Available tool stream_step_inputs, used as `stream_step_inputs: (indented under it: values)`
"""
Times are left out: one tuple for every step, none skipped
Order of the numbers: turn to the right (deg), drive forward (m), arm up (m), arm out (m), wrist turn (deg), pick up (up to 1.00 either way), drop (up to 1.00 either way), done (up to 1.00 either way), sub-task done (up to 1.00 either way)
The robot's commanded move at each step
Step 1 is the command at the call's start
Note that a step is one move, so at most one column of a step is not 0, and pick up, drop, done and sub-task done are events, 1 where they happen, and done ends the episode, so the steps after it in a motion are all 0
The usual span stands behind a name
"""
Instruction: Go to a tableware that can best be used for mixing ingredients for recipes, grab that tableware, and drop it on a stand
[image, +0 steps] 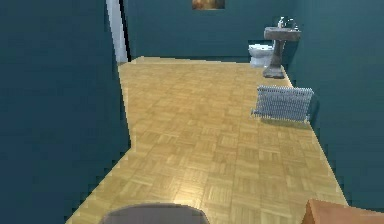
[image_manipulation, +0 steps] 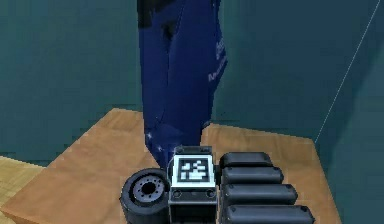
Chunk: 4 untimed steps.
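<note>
In the arm side view the arm's black segments (image_manipulation: 255, 188) lie low over a wooden top (image_manipulation: 90, 165). A white square with black marks (image_manipulation: 194, 168) sits at the arm's end. Left of it is the gripper's (image_manipulation: 146, 196) dark round body. I cannot make out its far end, so I cannot tell whether it holds anything. Just beyond the marker, a tall dark blue shape (image_manipulation: 180, 75) stands on the wooden top and rises past the picture's upper edge.
The forward view looks down a wood floor (image: 200, 140) between teal walls. A white radiator (image: 284, 102) stands at the right wall, with a toilet (image: 262, 52) and a sink (image: 282, 35) farther back. A wooden corner (image: 342, 212) shows at bottom right.
</note>
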Motion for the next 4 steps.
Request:
stream_step_inputs:
  values:
    - [0.0, 0.0, 0.0, 0.24, 0.0, 0.0, 0.0, 0.0, 0.0]
    - [0.0, 0.0, 0.0, 0.0, 45.0, 0.0, 0.0, 0.0, 0.0]
    - [0.0, 0.0, 0.0, 0.0, 45.0, 0.0, 0.0, 0.0, 0.0]
    - [0.0, 0.0, 0.0, 0.0, 39.0, 0.0, 0.0, 0.0, 0.0]
